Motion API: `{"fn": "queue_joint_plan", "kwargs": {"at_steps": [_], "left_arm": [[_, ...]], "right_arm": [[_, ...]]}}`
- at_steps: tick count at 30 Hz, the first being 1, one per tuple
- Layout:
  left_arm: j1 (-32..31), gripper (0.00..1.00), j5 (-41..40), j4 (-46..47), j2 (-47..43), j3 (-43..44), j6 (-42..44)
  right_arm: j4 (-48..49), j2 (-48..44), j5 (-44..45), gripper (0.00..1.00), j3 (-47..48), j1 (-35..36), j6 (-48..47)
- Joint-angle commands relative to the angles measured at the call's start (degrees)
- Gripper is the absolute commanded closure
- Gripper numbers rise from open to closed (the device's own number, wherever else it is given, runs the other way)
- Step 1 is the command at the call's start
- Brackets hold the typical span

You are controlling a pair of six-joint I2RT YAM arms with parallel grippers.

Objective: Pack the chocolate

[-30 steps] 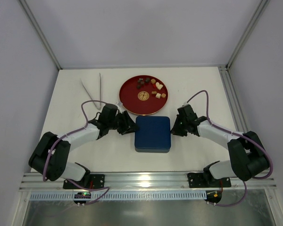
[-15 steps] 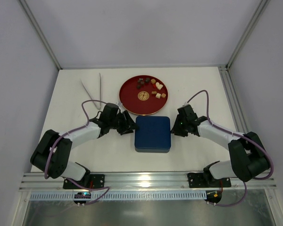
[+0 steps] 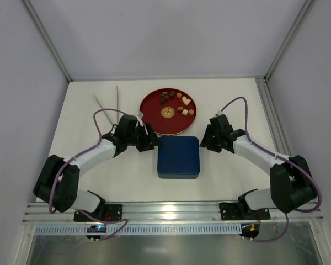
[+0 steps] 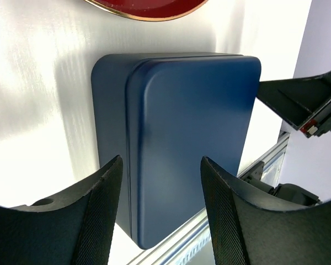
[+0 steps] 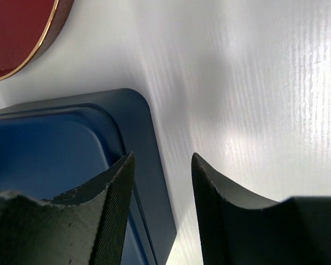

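Widest of all, the white table [image 3: 132, 179], bearing everything else. Next, both arms, reaching in from the near edge and bent toward the middle, one to each side of the navy blue box [image 3: 179, 157]. Lies flat and closed near the table's centre, lid on, square between the arms, presumably for a two-sided grab at the lid; needs opening ahead of any filling, so by the look of it no packing begun yet. Just behind the box, the round red plate [image 3: 154, 118], serving as supply dish within reach of both arms. On its far half, the chocolate [image 3: 176, 102]: a loose scatter of dark brown, tan and cream pieces, none in a gripper, none visibly packed. Left of the plate and well apart from the box, a pair of pale tongs [image 3: 116, 102], lying unused. Then the left gripper [image 4: 161, 215], beside the box's far left corner: jaws spread fairly wide, nothing between them, box in sight beyond the fingertips, no contact visible. Last, the right gripper [image 5: 163, 210], at the far right corner: jaws parted more narrowly, empty, with the box's right edge showing in the gap; cannot tell about contact with the rim
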Motion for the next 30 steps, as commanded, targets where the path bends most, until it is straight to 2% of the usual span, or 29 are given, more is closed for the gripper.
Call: {"fn": "queue_joint_plan", "kwargs": {"at_steps": [1, 7, 13, 18, 24, 30], "left_arm": [[0.34, 0.42, 1.35, -2.85, -0.86, 2.02, 3.25], [0.26, 0.4, 1.87, -7.94, -4.72, 1.41, 6.15], [-1.06, 0.41, 1.35, -13.57, -11.31, -0.61, 7.3], [-4.58, 0.41, -1.46, -15.51, -13.6, -1.4, 6.86], [-4.41, 0.39, -5.85, -16.48, -9.04, 3.42, 10.1], [-2.56, 0.38, -4.11, -15.08, 0.0, 10.02, 12.75]], "right_arm": [[-0.55, -0.89, 1.23, 0.51, 2.64, -1.29, -2.02], [-1.6, -1.33, 2.37, 0.44, 5.1, -2.08, -4.56], [-3.61, 2.35, 2.73, 0.37, 13.35, -2.08, -10.01], [-4.5, 9.38, -3.67, 0.36, 20.57, -1.73, -14.5], [-3.54, 8.87, -4.31, 0.35, 19.52, -0.33, -17.14], [-0.55, 6.14, -7.11, 0.33, 14.52, -0.33, -16.96]]}}
